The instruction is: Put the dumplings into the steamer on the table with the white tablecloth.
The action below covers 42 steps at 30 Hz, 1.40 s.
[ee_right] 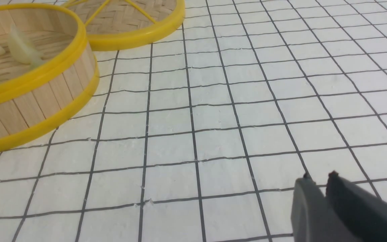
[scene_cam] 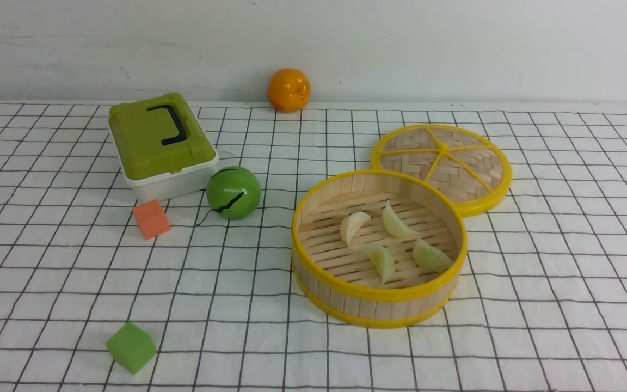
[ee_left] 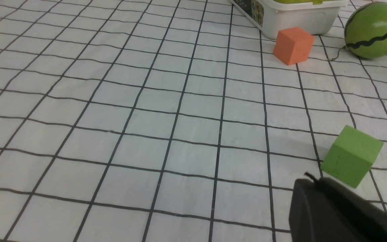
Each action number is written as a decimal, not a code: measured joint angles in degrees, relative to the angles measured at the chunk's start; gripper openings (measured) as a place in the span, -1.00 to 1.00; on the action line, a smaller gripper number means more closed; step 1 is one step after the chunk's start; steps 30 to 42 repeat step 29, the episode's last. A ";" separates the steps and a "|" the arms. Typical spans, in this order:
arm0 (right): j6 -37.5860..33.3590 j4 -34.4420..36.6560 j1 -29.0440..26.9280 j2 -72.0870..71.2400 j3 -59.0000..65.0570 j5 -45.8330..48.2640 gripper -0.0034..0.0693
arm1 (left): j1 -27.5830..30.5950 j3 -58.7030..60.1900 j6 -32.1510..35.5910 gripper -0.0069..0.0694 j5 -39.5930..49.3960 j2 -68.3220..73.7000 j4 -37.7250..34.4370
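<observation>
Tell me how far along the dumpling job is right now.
It looks finished. Done: all four dumplings lie on the slatted floor of the steamer, and none shows on the white tablecloth. In hand: nothing; the right gripper hangs empty over bare cloth beside the steamer, and the left gripper is shut near the green cube. Left: nothing visible; the lid lies off, behind the steamer.
</observation>
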 joint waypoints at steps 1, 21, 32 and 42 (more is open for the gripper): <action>0.00 0.00 0.00 0.00 0.00 0.00 -0.68 | 0.00 0.00 0.00 -0.85 0.00 0.00 0.00; 0.00 0.00 0.00 0.00 0.00 0.00 -0.63 | 0.00 0.00 0.00 -0.83 0.00 0.00 0.00; 0.00 0.00 0.00 0.00 0.00 0.00 -0.63 | 0.00 0.00 0.00 -0.82 0.00 0.00 0.00; 0.00 0.00 0.00 0.00 0.00 0.00 -0.63 | 0.00 0.00 0.00 -0.82 0.00 0.00 0.00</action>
